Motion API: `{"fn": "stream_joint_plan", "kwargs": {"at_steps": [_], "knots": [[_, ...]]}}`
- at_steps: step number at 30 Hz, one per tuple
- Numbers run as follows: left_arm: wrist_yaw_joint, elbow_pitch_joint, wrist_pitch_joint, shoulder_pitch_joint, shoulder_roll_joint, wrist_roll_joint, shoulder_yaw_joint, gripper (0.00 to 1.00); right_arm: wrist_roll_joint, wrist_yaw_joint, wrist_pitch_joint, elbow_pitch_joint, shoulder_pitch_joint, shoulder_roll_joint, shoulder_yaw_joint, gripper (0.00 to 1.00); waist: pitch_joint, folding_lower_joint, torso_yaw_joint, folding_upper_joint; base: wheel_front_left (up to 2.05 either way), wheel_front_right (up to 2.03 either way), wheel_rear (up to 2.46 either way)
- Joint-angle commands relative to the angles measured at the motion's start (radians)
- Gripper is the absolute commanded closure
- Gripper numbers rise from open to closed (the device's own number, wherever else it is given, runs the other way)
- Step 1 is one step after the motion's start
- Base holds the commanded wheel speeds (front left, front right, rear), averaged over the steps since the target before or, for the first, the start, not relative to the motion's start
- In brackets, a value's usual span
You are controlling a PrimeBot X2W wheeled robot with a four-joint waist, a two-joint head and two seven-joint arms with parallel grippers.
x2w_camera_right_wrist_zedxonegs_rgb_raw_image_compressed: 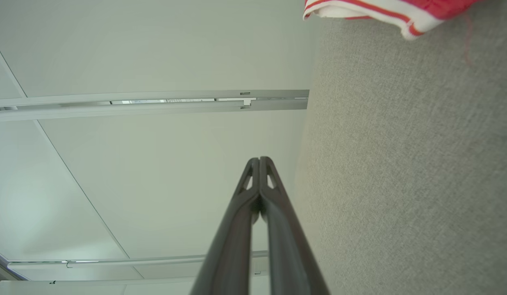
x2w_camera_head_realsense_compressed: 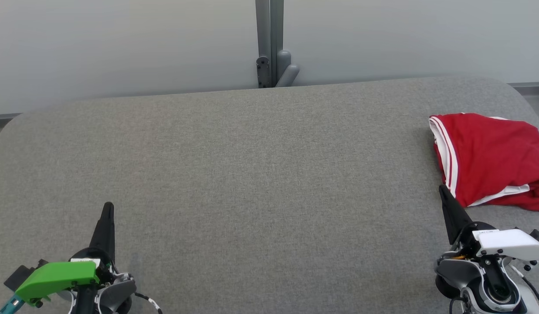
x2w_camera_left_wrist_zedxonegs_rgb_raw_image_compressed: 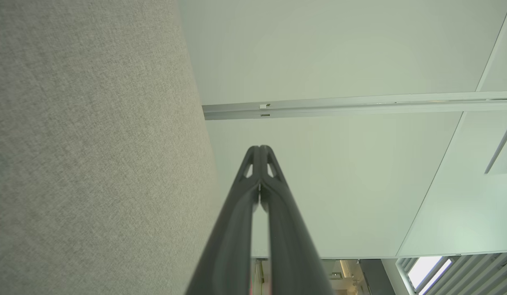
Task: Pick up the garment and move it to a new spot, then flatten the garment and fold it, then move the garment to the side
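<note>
Lying folded at the head view's right edge, the red garment [x2w_camera_head_realsense_compressed: 491, 157] is soft cloth with white trim. Its striped hem [x2w_camera_head_realsense_compressed: 445, 152] faces frame left and runs top to bottom, the body running off-frame rightward, so its long axis cannot be judged. Coarse grey woven fabric covers the round-cornered table [x2w_camera_head_realsense_compressed: 252, 174]. Left gripper [x2w_camera_head_realsense_compressed: 108, 207] and right gripper [x2w_camera_head_realsense_compressed: 442, 188], in the bottom corners, grasp nothing, slim dark fingers [x2w_camera_left_wrist_zedxonegs_rgb_raw_image_compressed: 233, 246] pressed together. The right wrist view catches the striped hem at its top; the left wrist view shows table fabric and pale wall panels [x2w_camera_left_wrist_zedxonegs_rgb_raw_image_compressed: 339, 53].
</note>
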Motion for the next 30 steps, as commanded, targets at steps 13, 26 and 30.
{"fn": "stream_joint_plan", "kwargs": {"at_steps": [13, 26, 30], "knots": [[-0.007, -0.004, 0.005, -0.013, 0.006, -0.013, 0.007, 1.0, 0.017, 0.0, 0.006, -0.007, 0.015, -0.005, -0.004, 1.0, 0.0, 0.0, 0.0, 0.0, 0.0, 0.0, 0.0], [-0.007, -0.004, 0.005, -0.013, 0.006, -0.013, 0.007, 1.0, 0.017, 0.0, 0.006, -0.007, 0.015, -0.005, -0.004, 1.0, 0.0, 0.0, 0.0, 0.0, 0.0, 0.0, 0.0], [-0.007, -0.004, 0.005, -0.013, 0.006, -0.013, 0.007, 1.0, 0.017, 0.0, 0.006, -0.007, 0.015, -0.005, -0.004, 1.0, 0.0, 0.0, 0.0, 0.0, 0.0, 0.0, 0.0]]}}
